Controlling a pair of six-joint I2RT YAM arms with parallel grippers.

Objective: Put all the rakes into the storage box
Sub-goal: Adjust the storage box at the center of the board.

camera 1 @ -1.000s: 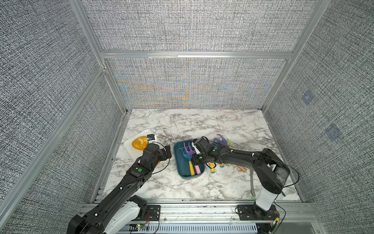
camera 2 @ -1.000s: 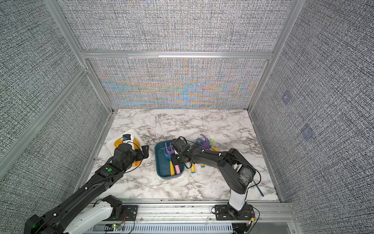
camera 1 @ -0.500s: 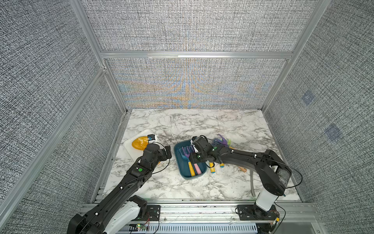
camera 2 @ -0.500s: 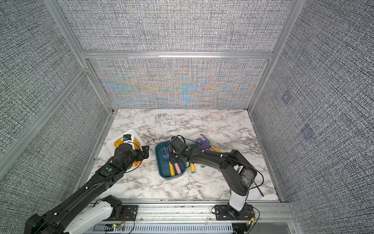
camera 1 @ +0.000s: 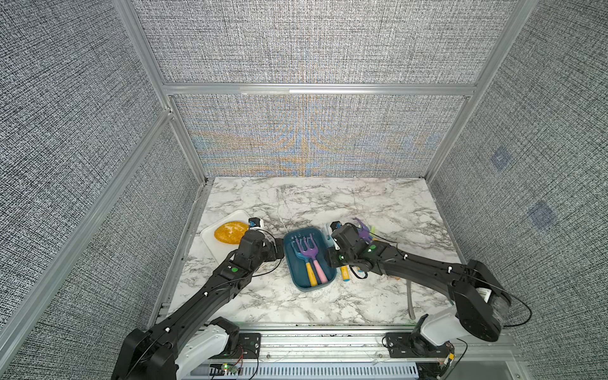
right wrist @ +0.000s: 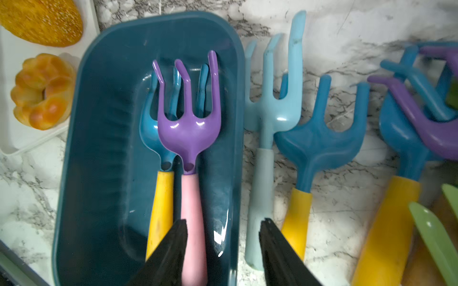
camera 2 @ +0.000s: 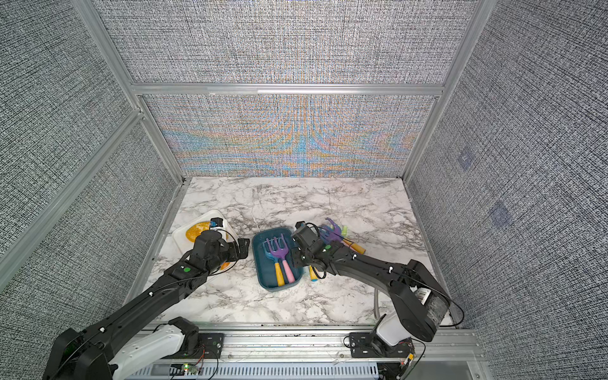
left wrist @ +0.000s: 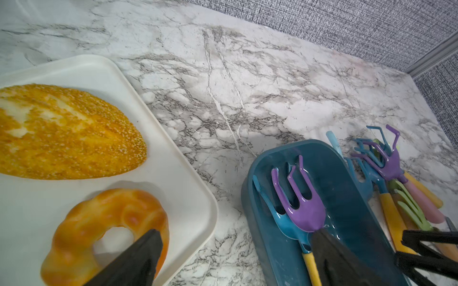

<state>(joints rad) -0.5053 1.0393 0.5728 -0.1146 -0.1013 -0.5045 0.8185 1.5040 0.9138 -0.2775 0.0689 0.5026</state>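
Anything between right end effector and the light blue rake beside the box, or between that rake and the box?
Nothing visible. The open right end effector hovers over the box wall, next to the light blue rake. Only that wall separates rake from box.

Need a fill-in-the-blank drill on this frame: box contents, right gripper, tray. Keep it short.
1. The storage box holds ___ rakes.
2. The purple rake in it has a ___ handle.
3. The right gripper, over the box, has its jaws ___.
4. The white tray beside the box holds two pieces of ___.

Missing words: two; pink; open; bread.
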